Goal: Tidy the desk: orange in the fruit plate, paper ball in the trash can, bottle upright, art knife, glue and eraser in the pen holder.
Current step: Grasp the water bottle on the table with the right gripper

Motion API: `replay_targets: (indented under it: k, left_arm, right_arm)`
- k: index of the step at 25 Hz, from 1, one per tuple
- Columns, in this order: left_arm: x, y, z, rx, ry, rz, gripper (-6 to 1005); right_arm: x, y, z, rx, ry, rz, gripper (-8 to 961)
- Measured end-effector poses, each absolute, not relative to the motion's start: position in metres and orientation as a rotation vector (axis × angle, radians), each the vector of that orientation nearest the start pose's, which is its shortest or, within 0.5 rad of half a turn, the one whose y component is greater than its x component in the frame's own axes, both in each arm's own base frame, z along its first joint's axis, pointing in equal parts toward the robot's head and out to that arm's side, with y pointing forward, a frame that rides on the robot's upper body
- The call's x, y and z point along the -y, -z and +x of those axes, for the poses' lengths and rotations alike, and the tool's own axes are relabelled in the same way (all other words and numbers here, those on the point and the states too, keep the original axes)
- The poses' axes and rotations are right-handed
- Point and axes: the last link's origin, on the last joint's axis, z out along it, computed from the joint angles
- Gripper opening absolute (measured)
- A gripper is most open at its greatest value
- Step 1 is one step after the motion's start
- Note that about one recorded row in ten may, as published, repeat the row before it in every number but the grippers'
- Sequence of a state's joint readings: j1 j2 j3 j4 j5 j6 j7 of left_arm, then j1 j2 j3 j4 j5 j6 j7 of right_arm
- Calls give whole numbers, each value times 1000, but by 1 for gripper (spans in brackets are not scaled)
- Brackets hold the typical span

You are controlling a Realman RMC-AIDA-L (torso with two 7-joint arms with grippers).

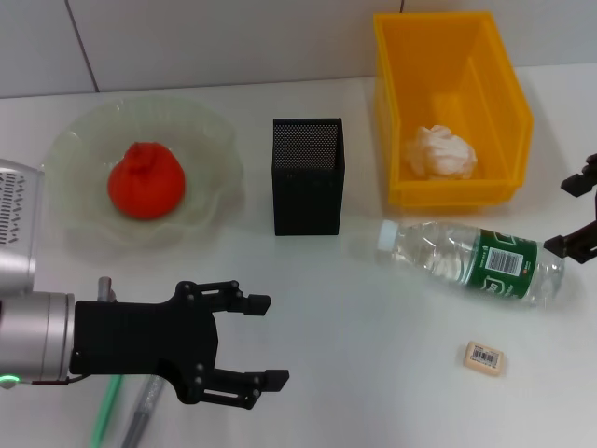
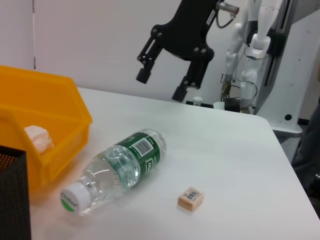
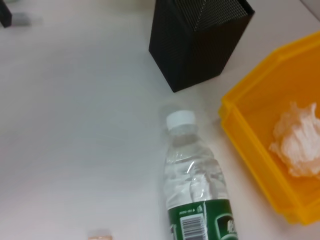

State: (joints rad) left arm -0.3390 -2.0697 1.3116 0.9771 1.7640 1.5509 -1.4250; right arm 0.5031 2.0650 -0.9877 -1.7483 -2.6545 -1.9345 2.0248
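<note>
On the white bench (image 1: 354, 317), the orange (image 1: 145, 180) sits in the fruit plate (image 1: 210, 140) and the paper ball (image 1: 440, 152) in the yellow trash can (image 1: 485, 70); the bottle (image 1: 471, 260) lies sideways between both arms. The right claw (image 1: 576, 215) hangs spread beside its base, seemingly to right it; the left claw (image 1: 266, 341) hovers released. The eraser (image 1: 485, 357) lies loose.

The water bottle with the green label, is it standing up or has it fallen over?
Fallen over. The water bottle lies on its side on the table, white cap pointing toward the black mesh pen holder.
</note>
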Motion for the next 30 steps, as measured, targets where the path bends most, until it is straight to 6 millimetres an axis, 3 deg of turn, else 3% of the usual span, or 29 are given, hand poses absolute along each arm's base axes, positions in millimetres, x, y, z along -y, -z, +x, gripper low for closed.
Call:
replay_targets:
  k: [8,30]
  left_arm:
    - [-280,34,-224,269,561,-3065,860]
    - [-280,37,-224,275,557,-3070,860]
  right_arm:
    - [-331,-97,218,-484,652,-2643,785]
    - [-350,-67,225,-463,671,-2679,786]
